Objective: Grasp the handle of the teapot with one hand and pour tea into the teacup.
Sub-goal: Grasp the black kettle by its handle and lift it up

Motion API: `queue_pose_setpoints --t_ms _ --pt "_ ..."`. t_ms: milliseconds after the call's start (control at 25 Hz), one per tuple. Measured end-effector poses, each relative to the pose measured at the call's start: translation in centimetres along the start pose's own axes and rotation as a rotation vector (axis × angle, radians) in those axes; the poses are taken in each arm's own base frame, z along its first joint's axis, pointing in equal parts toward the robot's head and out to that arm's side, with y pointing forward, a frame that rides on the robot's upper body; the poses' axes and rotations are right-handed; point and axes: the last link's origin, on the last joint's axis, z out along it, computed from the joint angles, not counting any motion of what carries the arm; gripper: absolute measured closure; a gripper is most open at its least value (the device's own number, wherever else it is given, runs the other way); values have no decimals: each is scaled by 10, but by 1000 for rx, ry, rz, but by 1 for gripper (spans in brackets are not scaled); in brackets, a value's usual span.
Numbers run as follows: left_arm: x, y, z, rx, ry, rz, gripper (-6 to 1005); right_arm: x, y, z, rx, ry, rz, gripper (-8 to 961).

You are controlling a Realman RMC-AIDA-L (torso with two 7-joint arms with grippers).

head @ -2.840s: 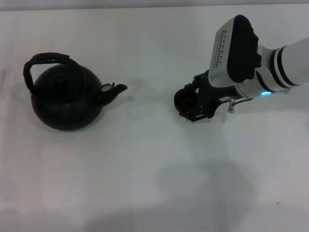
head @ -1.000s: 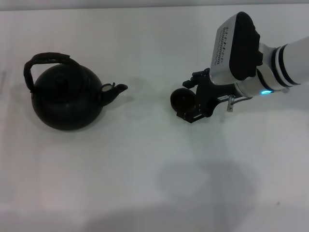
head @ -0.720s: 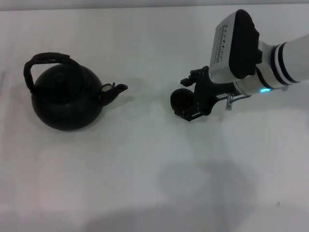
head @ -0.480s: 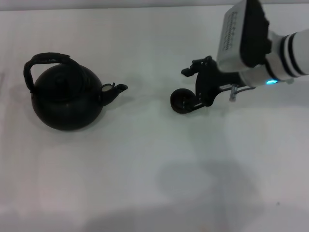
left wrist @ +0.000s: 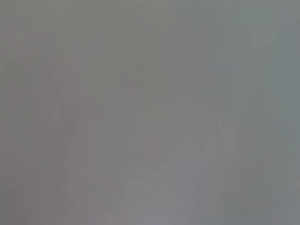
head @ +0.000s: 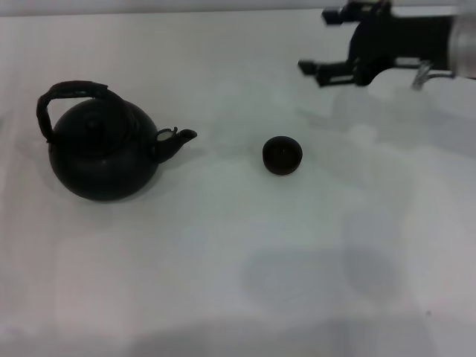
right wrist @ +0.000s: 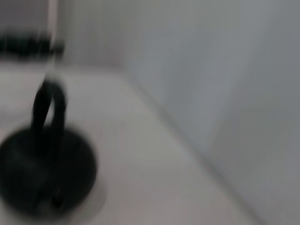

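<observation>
The teacup (head: pixel 282 155) is sitting alone mid-worktop (head: pixel 223 282), the teapot (head: pixel 100 152) is waiting at 9 o'clock with its handle (head: pixel 71 93) untouched, and the right claw (head: pixel 327 41) is hanging open and empty at 1 o'clock, so pouring is not yet starting.

A plain white table (head: pixel 223 260) fills the head view. On its left part sits a round black teapot (head: pixel 100 152), upright, its spout pointing toward the middle. A small black teacup (head: pixel 282 155) stands near the centre, well apart from the spout. The right wrist view seems to show the same teapot, badly blurred.
</observation>
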Motion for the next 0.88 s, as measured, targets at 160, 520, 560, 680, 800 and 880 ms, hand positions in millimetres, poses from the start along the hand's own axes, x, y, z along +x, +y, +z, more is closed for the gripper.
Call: queue_pose_setpoints --t_ms 160,520,560,680,800,880 --pt "-2 3 -6 -33 -3 10 169 10 -7 -24 62 -220 44 121" --pt "-3 12 -20 -104 13 12 170 40 -13 -56 228 -460 92 153" --pt "-3 12 -21 -106 16 9 170 43 -13 -57 242 -463 95 157" --pt "-3 15 -27 -115 26 -1 170 47 -14 -62 265 -463 96 168" --pt "-3 17 -31 -126 33 -8 170 49 -14 -66 284 -464 78 179" --pt "-3 19 -34 -141 34 -18 170 51 -14 -67 293 -464 72 186"
